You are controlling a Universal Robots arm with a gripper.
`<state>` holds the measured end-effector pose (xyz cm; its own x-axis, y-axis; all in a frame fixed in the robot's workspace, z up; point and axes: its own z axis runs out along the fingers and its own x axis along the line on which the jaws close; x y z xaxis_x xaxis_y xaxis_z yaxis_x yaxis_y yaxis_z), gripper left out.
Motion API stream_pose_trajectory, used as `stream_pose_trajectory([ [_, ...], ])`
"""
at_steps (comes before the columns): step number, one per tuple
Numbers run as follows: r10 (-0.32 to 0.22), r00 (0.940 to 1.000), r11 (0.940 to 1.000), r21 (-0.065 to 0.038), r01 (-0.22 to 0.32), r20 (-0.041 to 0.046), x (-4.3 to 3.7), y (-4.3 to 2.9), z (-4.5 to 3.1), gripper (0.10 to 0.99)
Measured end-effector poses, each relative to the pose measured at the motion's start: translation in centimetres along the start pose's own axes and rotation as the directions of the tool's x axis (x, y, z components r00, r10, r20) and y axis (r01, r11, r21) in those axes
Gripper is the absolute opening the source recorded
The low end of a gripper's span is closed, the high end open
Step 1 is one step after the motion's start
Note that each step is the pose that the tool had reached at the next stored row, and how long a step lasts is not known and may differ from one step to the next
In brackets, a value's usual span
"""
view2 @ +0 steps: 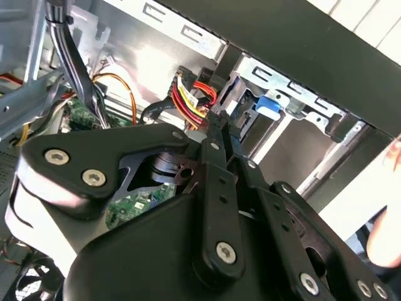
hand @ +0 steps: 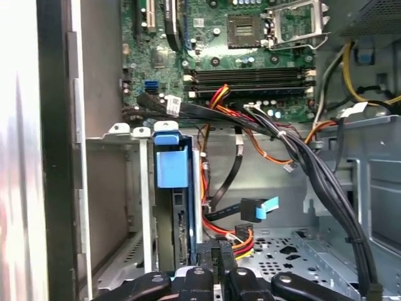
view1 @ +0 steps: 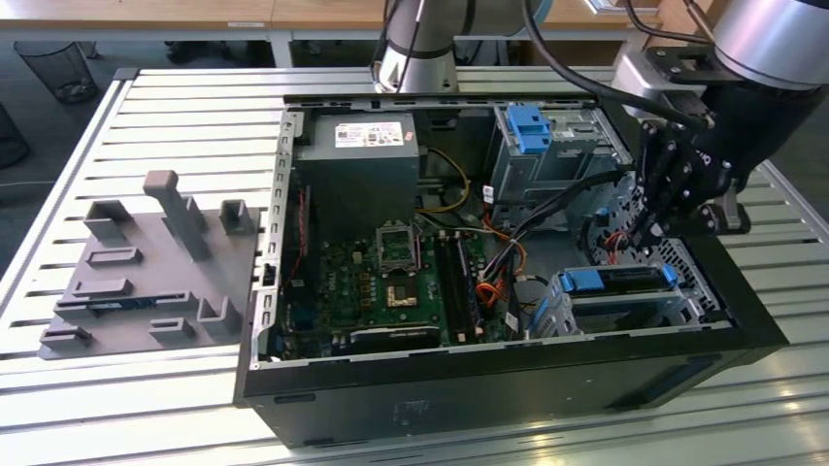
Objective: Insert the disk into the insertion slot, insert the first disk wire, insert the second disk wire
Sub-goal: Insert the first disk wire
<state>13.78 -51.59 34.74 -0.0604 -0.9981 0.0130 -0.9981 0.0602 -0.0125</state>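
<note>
The disk, in its bright blue carrier, sits inside the low silver insertion slot at the exterior view's right of the open computer case. In the first wrist view the carrier's blue tab stands in the cage. My gripper hangs inside the case just beside the cage, its fingers nearly closed. A red, yellow and black power wire has its black plug held between the fingertips, apart from the disk. A black data wire with a blue plug lies loose a little farther off. The same red and yellow wires show beyond the gripper.
A taller grey cage with a blue clip stands at the back of the case. Thick black cable bundles cross over the motherboard. The case wall closes the near side. A grey fixture block lies on the slatted table.
</note>
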Motion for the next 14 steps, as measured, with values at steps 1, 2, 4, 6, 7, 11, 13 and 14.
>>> stream_pose_trajectory([
  [1,-0.001,1.0,1.0,0.0,0.001,0.0043,0.14,0.0,0.03,0.169],
  [2,-0.002,1.0,1.0,0.001,0.002,0.0052,0.3,0.01,0.05,0.169],
  [4,-0.006,1.0,1.0,0.002,0.006,0.0055,0.54,0.02,0.09,0.169],
  [6,-0.01,0.9999,1.0,0.002,0.01,0.006,0.76,0.03,0.11,0.169],
  [7,-0.011,0.9999,0.9999,0.003,0.011,0.006,0.83,0.02,0.11,0.169],
  [11,-0.014,0.9999,0.9999,0.005,0.014,0.0067,1.03,0.09,0.19,0.169],
  [13,-0.017,0.9998,0.9998,0.007,0.017,0.0074,1.1,0.14,0.25,0.169],
  [14,-0.018,0.9998,0.9998,0.008,0.018,0.0073,1.15,0.17,0.26,0.169],
])
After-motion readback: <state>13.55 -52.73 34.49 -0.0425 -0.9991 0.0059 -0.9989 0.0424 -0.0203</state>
